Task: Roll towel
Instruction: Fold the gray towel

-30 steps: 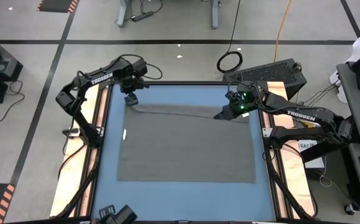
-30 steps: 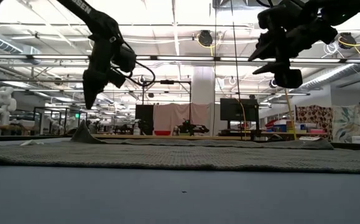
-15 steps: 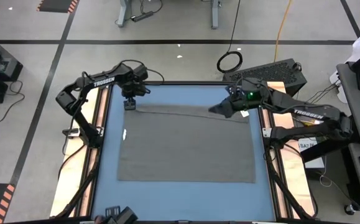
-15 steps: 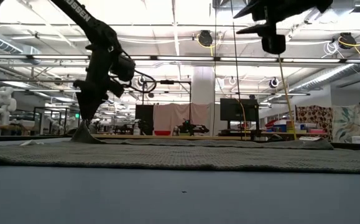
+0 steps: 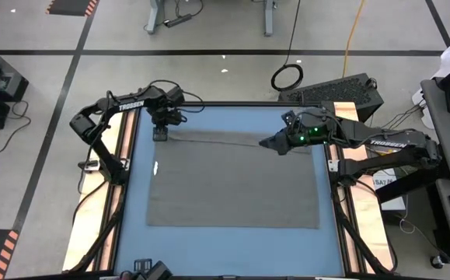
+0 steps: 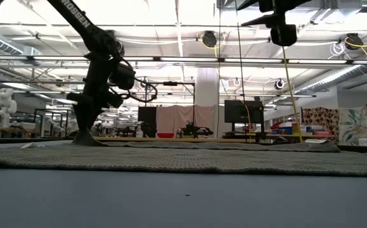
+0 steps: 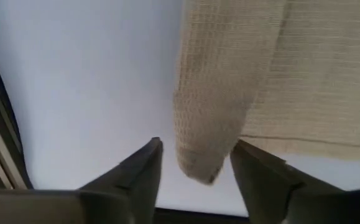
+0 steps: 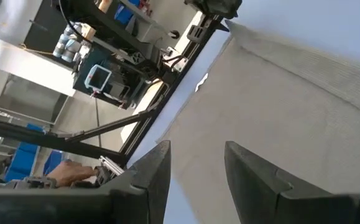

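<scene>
The dark grey towel (image 5: 232,183) lies spread flat on the blue table (image 5: 232,117), with its white tag (image 5: 155,166) at the left edge. Its far left corner (image 7: 204,149) stands up in a small bunched fold (image 6: 85,138). My left gripper (image 5: 161,134) is open and low at that corner, one finger on either side of the fold (image 7: 195,155). My right gripper (image 5: 265,144) is open and empty, raised high (image 6: 278,31) over the towel's far right part (image 8: 279,99). My left gripper comes from above, pointing down, with its fingers (image 7: 145,165) on either side of the towel's raised far left corner (image 7: 198,165). A gap shows beside one finger. I cannot tell whether the other finger touches the cloth.
Dark rails and wooden strips (image 5: 116,155) run along the table's left and right sides. A black speaker-like box (image 5: 341,92) sits beyond the far right corner. Bare blue table (image 5: 232,249) lies near the front edge.
My left gripper has gone down, onto the towel's raised far left corner. My right gripper has risen well above the towel and moved a little toward the table's left. The towel has stayed where it was.
</scene>
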{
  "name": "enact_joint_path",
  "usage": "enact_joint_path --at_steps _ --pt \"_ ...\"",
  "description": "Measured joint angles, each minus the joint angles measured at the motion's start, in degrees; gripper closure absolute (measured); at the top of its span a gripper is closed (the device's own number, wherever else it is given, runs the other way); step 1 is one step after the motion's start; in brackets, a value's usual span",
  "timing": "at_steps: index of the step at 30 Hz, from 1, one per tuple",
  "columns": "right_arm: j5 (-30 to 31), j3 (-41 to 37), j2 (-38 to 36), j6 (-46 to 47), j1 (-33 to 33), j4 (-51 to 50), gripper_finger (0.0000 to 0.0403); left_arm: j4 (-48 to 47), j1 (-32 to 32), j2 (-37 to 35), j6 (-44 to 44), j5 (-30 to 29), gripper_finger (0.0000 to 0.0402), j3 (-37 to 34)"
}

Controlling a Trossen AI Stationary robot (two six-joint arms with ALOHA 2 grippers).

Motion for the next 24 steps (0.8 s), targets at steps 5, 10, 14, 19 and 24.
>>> enact_joint_path --at_steps 5,10,14,19,24 --pt "3.1 0.0 0.0 2.8 2.1 -4.2 0.0261 0.7 -1.4 0.0 -1.6 -0.5 0.0325 -0.2" --pt "3.2 0.0 0.0 6.6 1.2 -17.8 0.0261 -1.7 -2.8 -0.5 -3.1 -0.5 0.0386 -0.2" --pt "3.0 3.3 1.6 2.7 -2.5 -33.9 0.0261 -4.5 -3.9 -1.4 -3.2 -1.1 0.039 -0.2" --pt "7.6 10.3 8.0 -11.2 -9.3 -54.2 0.0262 -4.9 -4.7 -5.0 -5.3 -2.2 0.0395 -0.2" --pt "9.4 9.3 17.3 -20.4 -15.5 -62.4 0.0266 -4.6 -4.6 -7.6 -5.8 -4.4 0.0391 -0.2"
